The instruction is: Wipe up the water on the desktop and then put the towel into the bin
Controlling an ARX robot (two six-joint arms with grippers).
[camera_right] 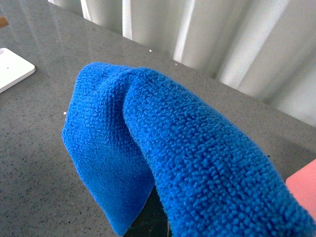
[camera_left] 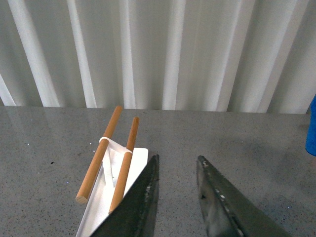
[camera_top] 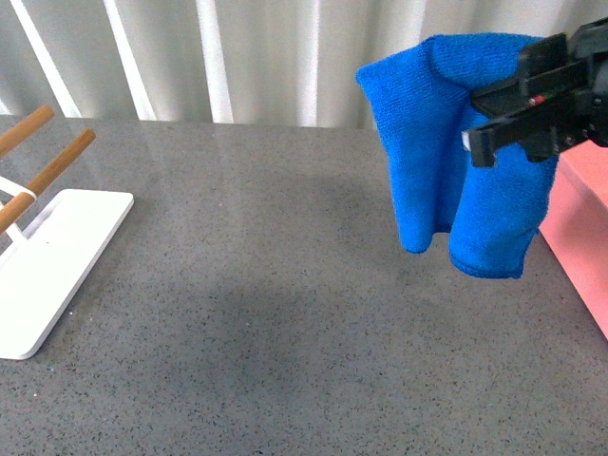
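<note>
The bright blue towel (camera_top: pixel 461 157) hangs folded in the air above the dark speckled desktop (camera_top: pixel 285 313) at the right. My right gripper (camera_top: pixel 484 128) is shut on the towel and holds it up, just left of the salmon-pink bin (camera_top: pixel 584 223) at the right edge. In the right wrist view the towel (camera_right: pixel 187 158) fills the frame and hides the jaws; a corner of the bin (camera_right: pixel 302 186) shows beside it. My left gripper (camera_left: pixel 177 170) is open and empty, low over the desktop (camera_left: pixel 256 158). The towel's edge (camera_left: pixel 311 128) shows at the far right there.
A flat white base (camera_top: pixel 47 266) with two wooden rods (camera_top: pixel 43 171) stands at the left of the desktop; it also shows in the left wrist view (camera_left: pixel 106 197). White pleated curtains (camera_top: pixel 237 57) hang behind the desktop's far edge.
</note>
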